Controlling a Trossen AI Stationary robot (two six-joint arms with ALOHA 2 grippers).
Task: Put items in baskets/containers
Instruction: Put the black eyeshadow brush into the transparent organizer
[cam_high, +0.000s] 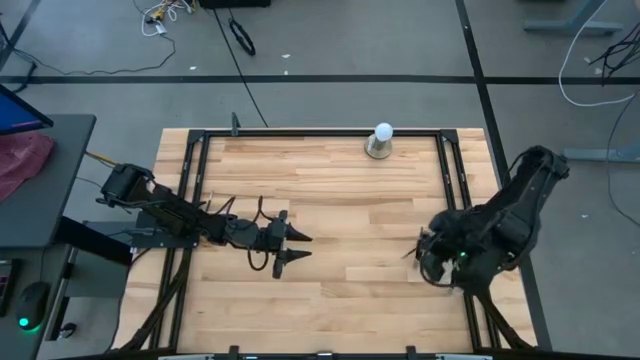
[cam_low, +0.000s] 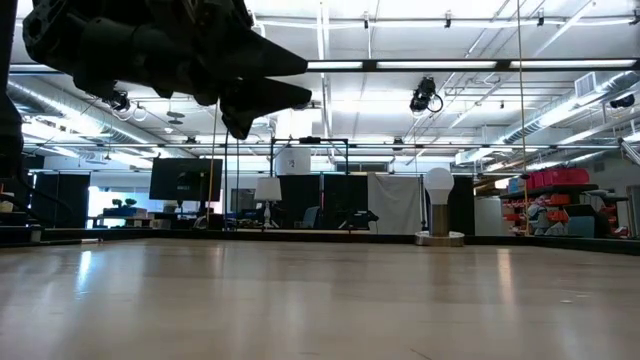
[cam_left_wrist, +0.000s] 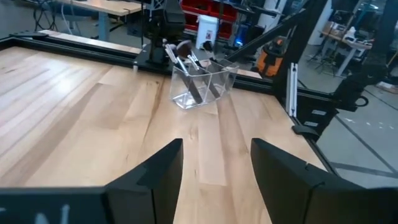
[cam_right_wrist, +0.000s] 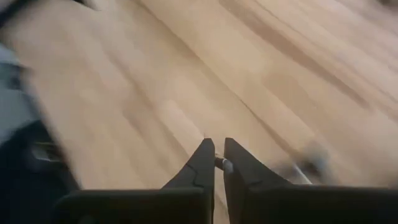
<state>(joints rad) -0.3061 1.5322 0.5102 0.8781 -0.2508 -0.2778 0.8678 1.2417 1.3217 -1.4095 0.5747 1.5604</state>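
The clear organiser (cam_left_wrist: 202, 81) stands on the wood table near its right side, with several dark-handled brushes (cam_left_wrist: 186, 59) upright in it. My left gripper (cam_left_wrist: 214, 168) hovers open over the table's middle left (cam_high: 295, 245), pointing level toward the organiser, with nothing between its fingers. It also shows high in the low view (cam_low: 290, 80). My right gripper (cam_right_wrist: 219, 155) is above the table's right part, under its own arm (cam_high: 470, 240), slanting down and shut on a thin brush. That arm hides the organiser in the high view. My right gripper pinches a thin brush between its two fingertips; a short pale metal piece (cam_right_wrist: 220, 163) shows in the narrow gap. A blurred streak (cam_right_wrist: 301, 169) past one finger looks like the rest of the brush, lying across the fingers. The fingers slant down, and the brush is clear of the table.
A white ball on a round metal base (cam_high: 381, 140) stands at the table's far edge, also seen in the low view (cam_low: 438, 205). A black frame rail (cam_high: 300, 133) runs around the tabletop. Bare wood (cam_high: 350, 200) lies between the two arms.
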